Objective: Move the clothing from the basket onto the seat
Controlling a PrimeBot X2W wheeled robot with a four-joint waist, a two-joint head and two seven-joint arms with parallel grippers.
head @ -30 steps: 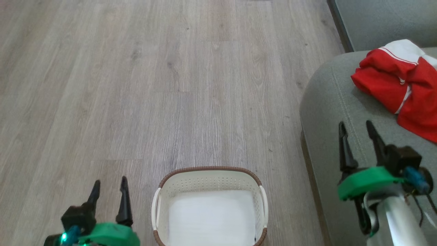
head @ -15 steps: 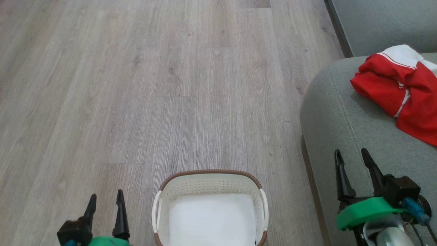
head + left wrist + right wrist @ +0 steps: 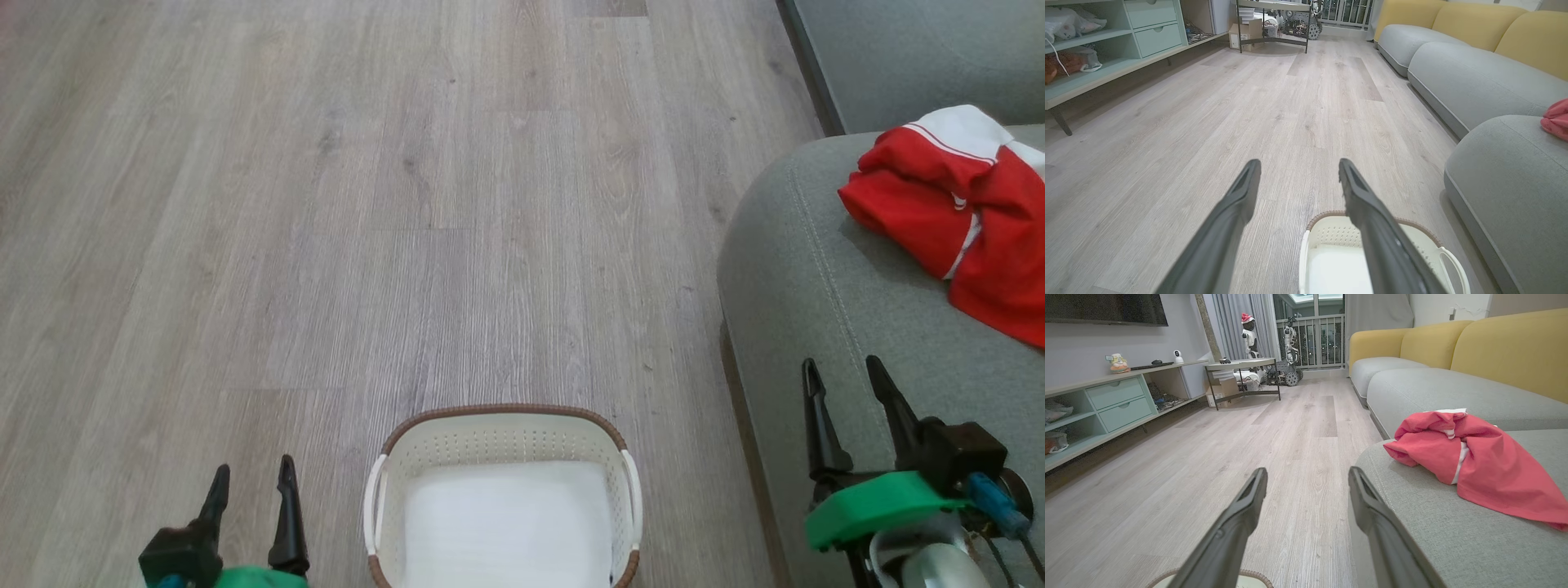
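- Grey wood-look floor [image 3: 408,204] spread ahead, with the basket [image 3: 502,411] standing on it, white liner [image 3: 506,523] visible inside.
- Red-and-white clothing [image 3: 939,196] lay crumpled on the seat [image 3: 816,286], right of the basket.
- Left gripper [image 3: 254,467] hung beside the basket, jaws wide apart, holding nothing.
- Right gripper [image 3: 840,364] hovered over the seat edge, jaws spread wide, empty.

basket [image 3: 498,437]: matt perforated plastic | seat [image 3: 816,269]: woven fabric | clothing [image 3: 939,204]: thin cloth | floor [image 3: 367,204]: matt woodgrain

Red clothing [image 3: 955,212] on grey seat [image 3: 808,310]; bare basket [image 3: 502,425] on floor [image 3: 326,204].
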